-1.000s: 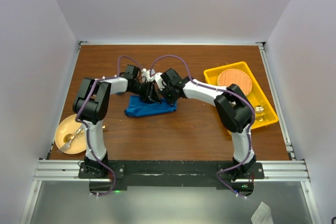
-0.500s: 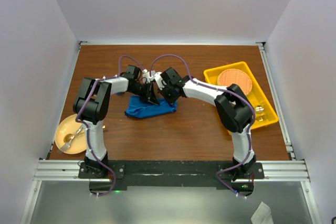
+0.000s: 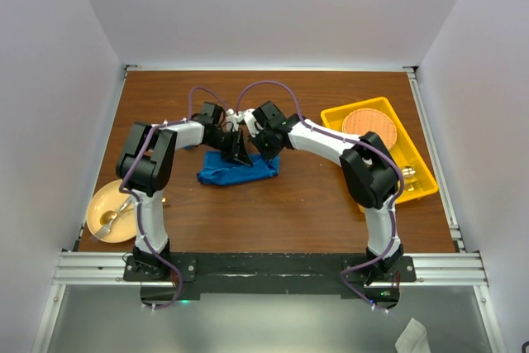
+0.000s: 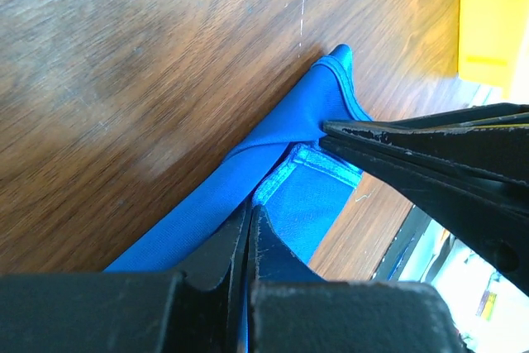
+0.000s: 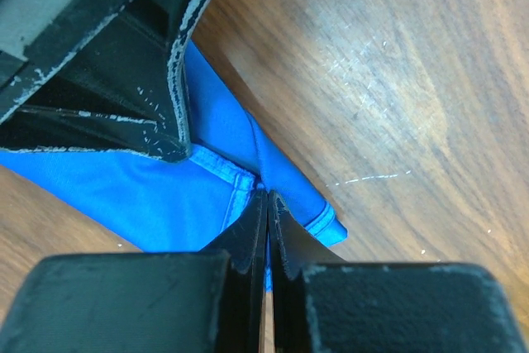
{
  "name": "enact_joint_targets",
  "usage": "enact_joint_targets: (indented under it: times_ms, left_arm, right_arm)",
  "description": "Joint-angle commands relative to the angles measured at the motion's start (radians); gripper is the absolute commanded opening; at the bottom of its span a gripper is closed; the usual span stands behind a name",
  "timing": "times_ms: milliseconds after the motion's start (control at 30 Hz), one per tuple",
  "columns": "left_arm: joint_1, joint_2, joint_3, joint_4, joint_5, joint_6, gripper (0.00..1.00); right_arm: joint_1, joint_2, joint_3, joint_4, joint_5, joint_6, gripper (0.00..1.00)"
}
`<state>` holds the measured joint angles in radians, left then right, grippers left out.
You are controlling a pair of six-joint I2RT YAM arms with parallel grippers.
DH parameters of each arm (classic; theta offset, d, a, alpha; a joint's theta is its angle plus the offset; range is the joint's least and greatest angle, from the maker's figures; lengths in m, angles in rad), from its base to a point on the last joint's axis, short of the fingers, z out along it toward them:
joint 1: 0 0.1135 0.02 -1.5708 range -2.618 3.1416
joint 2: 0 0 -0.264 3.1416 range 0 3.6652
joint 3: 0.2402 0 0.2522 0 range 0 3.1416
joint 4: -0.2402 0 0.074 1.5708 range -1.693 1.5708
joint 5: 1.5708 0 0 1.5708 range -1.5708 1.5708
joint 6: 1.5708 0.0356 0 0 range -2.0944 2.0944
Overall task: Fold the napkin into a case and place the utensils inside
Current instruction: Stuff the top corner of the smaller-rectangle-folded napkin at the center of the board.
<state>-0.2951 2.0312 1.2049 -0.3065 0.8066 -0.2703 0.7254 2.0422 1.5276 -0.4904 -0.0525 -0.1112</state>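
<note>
You have one napkin (image 3: 240,173), bunched into a rough oblong just left of the worktop's (image 3: 306,196) centre. Both of your grippers meet at its 12 o'clock edge: the left gripper (image 4: 250,214) is closed on a blue fold, and the right gripper (image 5: 266,197) is pinched tight on the hem beside it. One yellow tray (image 3: 411,159) with one orange plate (image 3: 369,127) sits at 3 o'clock; one yellow bowl (image 3: 97,204) holding one gold spoon (image 3: 110,218) sits at 8 o'clock.

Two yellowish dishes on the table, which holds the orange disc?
The rectangular yellow tray beside the right arm; the orange disc lies in its far half. The pale round bowl on the left holds a gold spoon.
</note>
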Motion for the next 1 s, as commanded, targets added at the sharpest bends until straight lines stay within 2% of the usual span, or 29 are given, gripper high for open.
enact_joint_targets:
  times_ms: [0,267,733,967]
  left_arm:
    - [-0.003,0.009,0.039,0.006,-0.017,-0.027,0.00]
    - [-0.024,0.015,0.097,0.023,0.019,-0.067,0.00]
    - [-0.035,0.052,0.078,-0.008,-0.030,-0.041,0.00]
    - [-0.035,0.049,0.090,0.110,0.054,-0.112,0.00]
  right_arm:
    - [-0.001,-0.050,0.043,-0.020,-0.038,0.019,0.00]
    - [0.000,-0.047,0.034,-0.014,-0.052,0.018,0.00]
    - [-0.001,-0.048,0.062,-0.017,-0.035,0.024,0.00]
    - [0.000,-0.045,0.036,-0.017,-0.056,0.022,0.00]
